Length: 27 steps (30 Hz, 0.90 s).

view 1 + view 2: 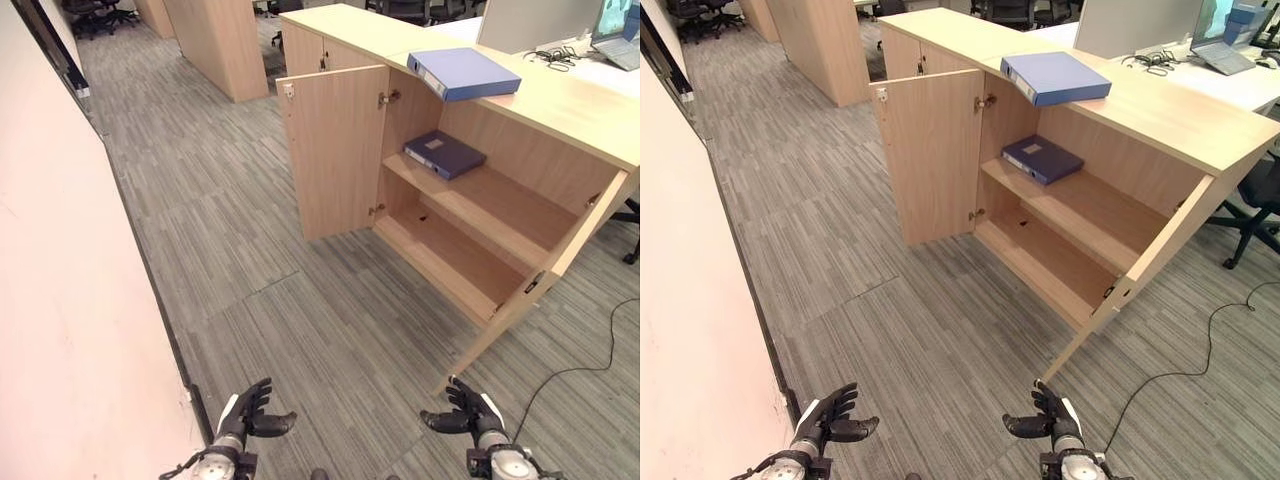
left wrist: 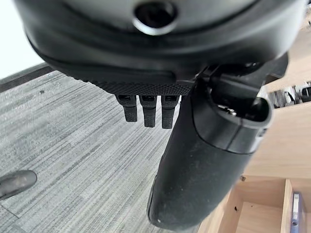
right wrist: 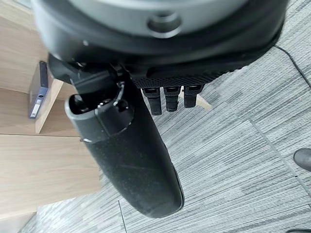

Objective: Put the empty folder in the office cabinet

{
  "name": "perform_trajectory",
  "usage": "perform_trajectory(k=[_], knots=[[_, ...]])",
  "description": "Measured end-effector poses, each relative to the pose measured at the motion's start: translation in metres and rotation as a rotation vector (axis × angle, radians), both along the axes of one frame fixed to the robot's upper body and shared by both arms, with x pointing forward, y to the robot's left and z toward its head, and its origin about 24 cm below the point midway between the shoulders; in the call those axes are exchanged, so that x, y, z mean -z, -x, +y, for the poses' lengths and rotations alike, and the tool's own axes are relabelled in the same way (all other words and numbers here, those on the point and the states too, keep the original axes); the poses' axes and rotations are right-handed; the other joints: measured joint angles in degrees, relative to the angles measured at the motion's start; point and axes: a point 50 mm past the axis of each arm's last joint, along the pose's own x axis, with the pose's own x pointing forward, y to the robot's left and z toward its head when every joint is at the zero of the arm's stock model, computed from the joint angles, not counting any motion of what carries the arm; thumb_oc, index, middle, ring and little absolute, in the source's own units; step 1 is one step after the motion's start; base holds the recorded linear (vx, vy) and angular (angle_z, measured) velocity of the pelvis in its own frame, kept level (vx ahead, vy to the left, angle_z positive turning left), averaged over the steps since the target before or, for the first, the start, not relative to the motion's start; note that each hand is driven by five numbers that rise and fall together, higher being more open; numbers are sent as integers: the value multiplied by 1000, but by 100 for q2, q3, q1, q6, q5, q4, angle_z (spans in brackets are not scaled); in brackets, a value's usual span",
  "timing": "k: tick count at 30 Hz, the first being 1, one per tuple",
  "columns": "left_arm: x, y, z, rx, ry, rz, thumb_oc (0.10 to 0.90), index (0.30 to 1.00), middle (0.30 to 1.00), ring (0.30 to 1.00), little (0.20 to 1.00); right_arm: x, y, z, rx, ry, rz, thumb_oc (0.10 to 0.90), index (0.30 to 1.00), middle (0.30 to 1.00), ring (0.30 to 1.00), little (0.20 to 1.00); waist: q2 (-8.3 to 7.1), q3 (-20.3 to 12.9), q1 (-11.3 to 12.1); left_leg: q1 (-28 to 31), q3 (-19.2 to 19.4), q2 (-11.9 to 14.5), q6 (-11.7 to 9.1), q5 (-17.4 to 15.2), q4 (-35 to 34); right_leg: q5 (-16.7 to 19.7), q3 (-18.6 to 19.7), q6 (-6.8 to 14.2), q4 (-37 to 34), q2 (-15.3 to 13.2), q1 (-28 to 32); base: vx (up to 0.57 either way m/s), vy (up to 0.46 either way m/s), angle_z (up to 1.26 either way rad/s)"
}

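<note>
A bright blue folder [image 1: 463,72] lies flat on top of the wooden office cabinet [image 1: 560,105], its near end jutting over the front edge. A darker blue folder [image 1: 444,153] lies on the cabinet's upper shelf, and the bottom shelf [image 1: 440,255] is bare. Both cabinet doors [image 1: 333,150] stand wide open. Low at the near edge, far from the cabinet, my left hand [image 1: 245,412] and right hand [image 1: 472,410] hover over the carpet. Their fingers [image 2: 148,109] are relaxed and open, holding nothing. The shelf folder [image 3: 39,90] also shows past my right thumb.
A pale wall [image 1: 60,300] runs along the left. The right cabinet door [image 1: 545,270] swings out toward me over the grey carpet [image 1: 250,240]. More wooden cabinets [image 1: 215,40] stand at the back. A desk with a monitor [image 1: 1135,25] lies behind the cabinet, an office chair [image 1: 1255,200] to its right.
</note>
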Motion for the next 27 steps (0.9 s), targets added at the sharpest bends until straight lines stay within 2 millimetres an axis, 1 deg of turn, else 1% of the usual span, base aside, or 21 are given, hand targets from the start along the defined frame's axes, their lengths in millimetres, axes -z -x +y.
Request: perform_trajectory(k=[4, 6, 8, 9, 10, 11, 13, 14, 15, 16, 17, 18, 19, 20, 21, 22, 23, 24, 25, 26, 27], knots=[[-1, -2, -1, 3, 2, -5, 800, 900, 900, 900, 900, -1, -1, -4, 2, 9, -3, 800, 900, 900, 900, 900, 47, 67, -7, -99, -28, 22, -49, 32, 103, -22, -38, -31, 3, 29, -6, -54, -132, 11], [-9, -21, -2, 15, 1, -54, 800, 900, 900, 900, 900, -3, -3, -7, 13, 10, -13, 800, 900, 900, 900, 900, -98, 294, -7, -598, -16, -12, -286, 145, 839, -110, -65, -180, 2, -87, -103, 32, -131, 38], [-10, -26, -2, 16, 1, -64, 800, 900, 900, 900, 900, -5, -8, -7, 8, 9, -24, 800, 900, 900, 900, 900, -208, 415, 9, -814, 5, -25, -535, 298, 1194, -53, -75, -293, 39, -193, -107, 86, -79, 5], [-9, -24, -2, 15, 1, -55, 800, 900, 900, 900, 900, -7, -11, -6, 7, 9, -34, 800, 900, 900, 900, 900, -306, 502, -10, -1047, 146, 94, -611, 223, 1669, 10, -86, -465, -1, -250, -52, 79, -46, -8], [-8, -22, -2, 14, 1, -49, 800, 900, 900, 900, 900, -6, -12, -5, 9, 7, -35, 800, 900, 900, 900, 900, -316, 516, -7, -1105, 285, 198, -663, 139, 1821, 3, -122, -493, -4, -227, -14, 240, -26, -4], [-7, -21, -2, 9, 7, -40, 800, 900, 900, 900, 900, -5, -10, -6, 17, 4, -27, 800, 900, 900, 900, 900, -311, 544, -79, -1060, 582, 558, -704, 165, 1846, -43, -229, -579, -5, -127, 65, 148, 43, 14], [-7, -22, -3, 0, 24, -43, 800, 900, 900, 900, 900, -6, -10, -8, 20, 12, -25, 800, 900, 900, 900, 900, -282, 568, -183, -1162, 453, 1007, -745, 204, 1537, -183, -245, -548, 8, -18, 210, 112, 61, 11], [-7, -24, -6, 7, 29, -48, 800, 900, 900, 900, 900, -8, -11, -12, 27, 20, -31, 800, 900, 900, 900, 900, -292, 599, -165, -1169, 332, 1214, -790, 355, 1088, -194, -184, -539, 56, -3, 202, 33, 55, -8], [-7, -24, -7, 7, 34, -50, 800, 900, 900, 900, 900, -8, -12, -15, 28, 27, -32, 800, 900, 900, 900, 900, -265, 612, -165, -1199, 191, 1316, -852, 444, 823, -194, -148, -543, 116, 23, 191, 133, 98, -17], [-9, -28, -11, 7, 46, -62, 800, 900, 900, 900, 900, -11, -14, -20, 34, 42, -39, 800, 900, 900, 900, 900, -120, 695, -146, -1195, -26, 1510, -873, 572, 381, -227, -128, -562, 252, 71, 179, 165, 68, -11], [-7, -28, -13, 2, 51, -57, 800, 900, 900, 900, 900, -11, -13, -22, 39, 47, -37, 800, 900, 900, 900, 900, -113, 737, -142, -1254, -93, 1635, -950, 672, 247, -281, -68, -530, 309, 97, 178, 226, 95, -19], [-6, -27, -14, -1, 55, -51, 800, 900, 900, 900, 900, -11, -13, -23, 40, 51, -36, 800, 900, 900, 900, 900, -70, 757, -135, -1244, -164, 1735, -956, 710, 108, -365, -2, -497, 403, 97, 184, 194, 77, -30], [-4, -25, -14, -5, 57, -38, 800, 900, 900, 900, 900, -11, -13, -22, 38, 51, -34, 800, 900, 900, 900, 900, -88, 782, -128, -1281, -162, 1868, -947, 778, 90, -470, 91, -409, 511, 71, 204, 205, 88, -39], [-2, -24, -14, -7, 56, -31, 800, 900, 900, 900, 900, -11, -13, -22, 34, 51, -34, 800, 900, 900, 900, 900, -42, 761, -130, -1252, -156, 1866, -921, 775, 63, -540, 146, -334, 601, 53, 199, 209, 87, -39], [-2, -23, -14, -9, 57, -27, 800, 900, 900, 900, 900, -11, -12, -23, 34, 54, -31, 800, 900, 900, 900, 900, -77, 780, -150, -1279, -193, 1908, -846, 744, 69, -644, 218, -235, 711, 0, 205, 138, 61, -30], [-1, -23, -14, -10, 59, -27, 800, 900, 900, 900, 900, -11, -11, -25, 34, 59, -26, 800, 900, 900, 900, 900, -50, 767, -150, -1263, -261, 1892, -822, 732, 71, -714, 248, -143, 774, -37, 218, 223, 99, -49], [-1, -22, -15, -12, 61, -27, 800, 900, 900, 900, 900, -12, -11, -28, 18, 77, -21, 800, 900, 900, 900, 900, 159, 703, -86, -1155, -510, 1868, -549, 447, 53, -869, 487, 51, 986, -13, 126, 252, 122, -62], [-1, -21, -14, -19, 62, -26, 800, 900, 900, 900, 900, -13, -12, -30, 10, 86, -20, 800, 900, 900, 900, 900, 208, 704, -89, -1083, -633, 1910, -609, 462, 36, -983, 616, 211, 1107, -6, 97, 353, 170, -87], [-4, -24, 0, -38, 26, -33, 800, 900, 900, 900, 900, -7, -11, -17, -18, 59, -1, 800, 900, 900, 900, 900, -164, 699, 16, -1103, -571, 1667, -783, 638, 298, -1188, 987, 374, 1419, -241, -21, 283, 152, -60], [-7, -25, 6, -44, 7, -39, 800, 900, 900, 900, 900, -4, -10, -11, -37, 47, 7, 800, 900, 900, 900, 900, -246, 722, 29, -1099, -563, 1571, -754, 772, 343, -1222, 1031, 348, 1483, -330, -71, 289, 166, -35], [-9, -27, 12, -53, -11, -48, 800, 900, 900, 900, 900, -2, -9, -4, -46, 23, 10, 800, 900, 900, 900, 900, -423, 723, 15, -1088, -534, 1467, -831, 821, 377, -1258, 1041, 397, 1466, -450, -16, 194, 120, 8]])
